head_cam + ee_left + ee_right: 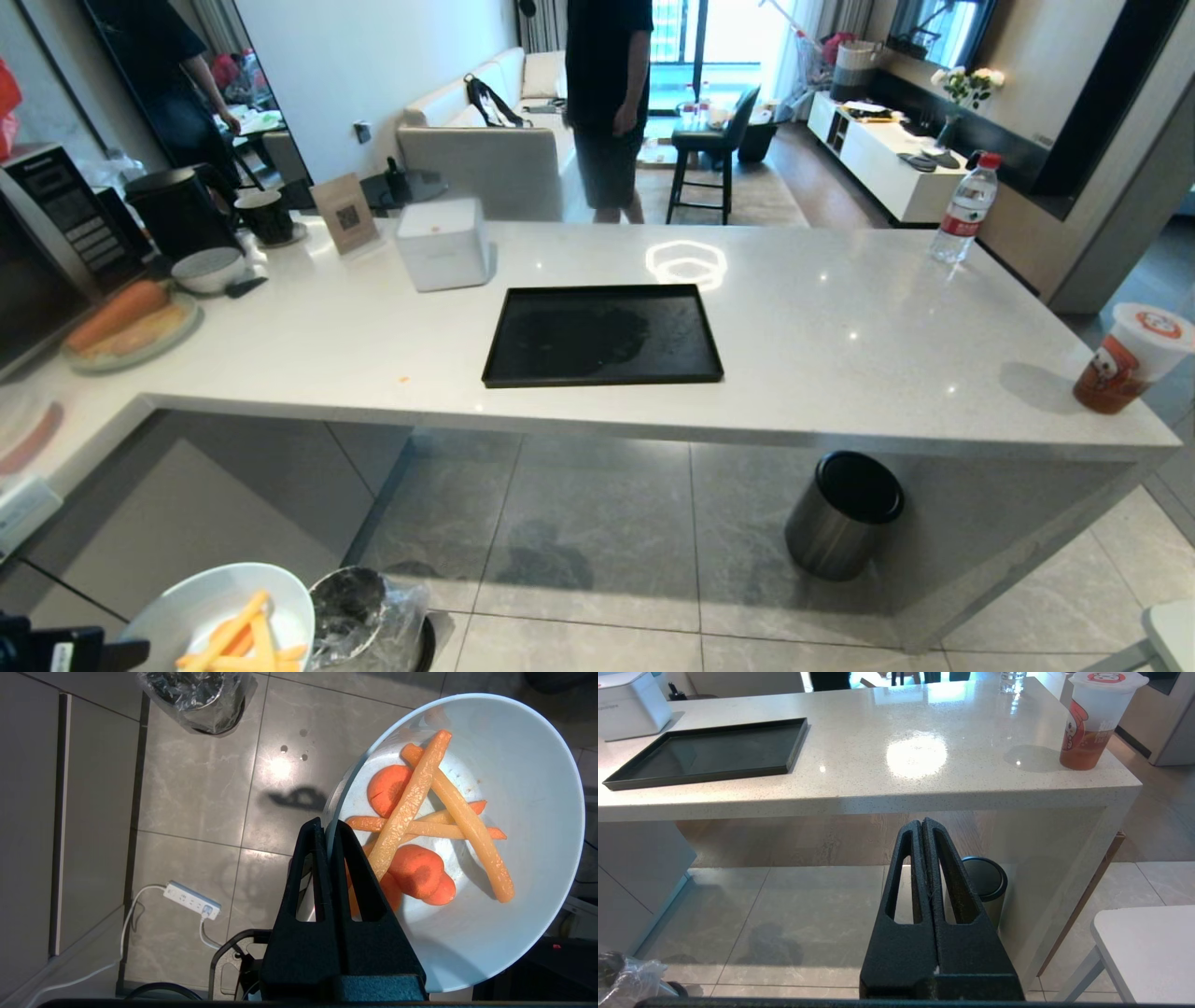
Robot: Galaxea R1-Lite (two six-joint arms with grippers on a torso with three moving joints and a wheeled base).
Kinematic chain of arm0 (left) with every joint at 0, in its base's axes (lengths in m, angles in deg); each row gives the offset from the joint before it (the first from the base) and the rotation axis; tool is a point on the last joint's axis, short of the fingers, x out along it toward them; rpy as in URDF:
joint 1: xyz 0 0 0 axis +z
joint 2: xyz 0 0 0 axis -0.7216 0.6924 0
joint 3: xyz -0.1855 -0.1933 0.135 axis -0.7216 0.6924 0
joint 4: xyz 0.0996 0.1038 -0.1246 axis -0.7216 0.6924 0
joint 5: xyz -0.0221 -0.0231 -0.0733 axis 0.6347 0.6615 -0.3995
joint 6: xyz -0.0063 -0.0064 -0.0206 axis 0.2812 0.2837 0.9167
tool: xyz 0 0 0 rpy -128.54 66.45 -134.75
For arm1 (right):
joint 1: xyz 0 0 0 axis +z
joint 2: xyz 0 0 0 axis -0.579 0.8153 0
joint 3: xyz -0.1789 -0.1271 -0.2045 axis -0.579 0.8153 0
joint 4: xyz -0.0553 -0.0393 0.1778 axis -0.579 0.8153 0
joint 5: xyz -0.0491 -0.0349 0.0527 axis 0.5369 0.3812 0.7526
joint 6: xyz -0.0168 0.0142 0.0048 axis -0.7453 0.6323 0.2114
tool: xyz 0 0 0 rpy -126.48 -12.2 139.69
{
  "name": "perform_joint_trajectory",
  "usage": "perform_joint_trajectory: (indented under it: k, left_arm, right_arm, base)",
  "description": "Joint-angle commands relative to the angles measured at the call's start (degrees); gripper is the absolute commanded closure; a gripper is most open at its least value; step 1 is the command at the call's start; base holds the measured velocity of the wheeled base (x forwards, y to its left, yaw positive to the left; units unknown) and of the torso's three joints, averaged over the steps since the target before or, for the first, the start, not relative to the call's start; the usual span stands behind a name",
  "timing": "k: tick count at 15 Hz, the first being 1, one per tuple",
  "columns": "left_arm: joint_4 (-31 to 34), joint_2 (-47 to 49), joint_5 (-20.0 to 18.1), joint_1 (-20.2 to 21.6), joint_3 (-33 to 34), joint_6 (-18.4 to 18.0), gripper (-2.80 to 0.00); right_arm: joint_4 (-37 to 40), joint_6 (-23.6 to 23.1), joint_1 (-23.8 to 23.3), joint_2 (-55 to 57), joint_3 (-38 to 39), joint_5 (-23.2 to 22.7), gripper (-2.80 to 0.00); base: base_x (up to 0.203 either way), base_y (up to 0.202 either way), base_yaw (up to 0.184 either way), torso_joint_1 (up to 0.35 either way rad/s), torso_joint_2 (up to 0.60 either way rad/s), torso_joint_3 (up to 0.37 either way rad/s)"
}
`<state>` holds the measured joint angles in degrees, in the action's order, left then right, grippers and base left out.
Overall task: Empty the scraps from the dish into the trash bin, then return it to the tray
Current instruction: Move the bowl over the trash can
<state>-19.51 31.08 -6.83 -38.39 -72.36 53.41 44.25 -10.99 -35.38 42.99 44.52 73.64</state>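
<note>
Pinching the near rim of the dish [514, 826], the left pincer [329, 828] holds it high over the floor, just beside the trash bin [359, 611] — scraps [420, 830] inside. Smooth, thin-walled and probably light, that bowl looks slippery; an edge grip seems its only handle, so tipping calls for care. Parked alongside, the right pincer [922, 826] is clenched on nothing. Farther off, the tray [602, 373] lies bare on the surface [840, 327] — a person stands beyond.

Grey tiled floor [597, 560] under a white stone counter [840, 317] — sofa [485, 140] beyond.
</note>
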Motion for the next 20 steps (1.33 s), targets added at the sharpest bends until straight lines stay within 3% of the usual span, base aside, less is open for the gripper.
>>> perform_joint_trajectory:
  k: [1, 14, 20]
  left_arm:
    - [0.20, 0.19, -0.05, 0.03, 0.04, 0.04, 0.00]
    - [0.20, 0.63, -0.05, 0.03, 0.30, 0.04, 0.00]
    - [0.20, 0.45, -0.05, 0.12, 0.39, 0.04, 0.00]
  right_arm:
    - [-0.04, 0.01, 0.00, 0.01, 0.00, 0.01, 0.00]
    - [-0.05, 0.01, 0.00, 0.00, 0.00, 0.01, 0.00]
    - [-0.05, 0.01, 0.00, 0.00, 0.00, 0.01, 0.00]
  base:
    - [0.000, 0.000, 0.000, -0.094, 0.21, 0.139]
    - [0.000, 0.000, 0.000, -0.132, 0.34, 0.205]
    - [0.000, 0.000, 0.000, -0.181, 0.52, 0.339]
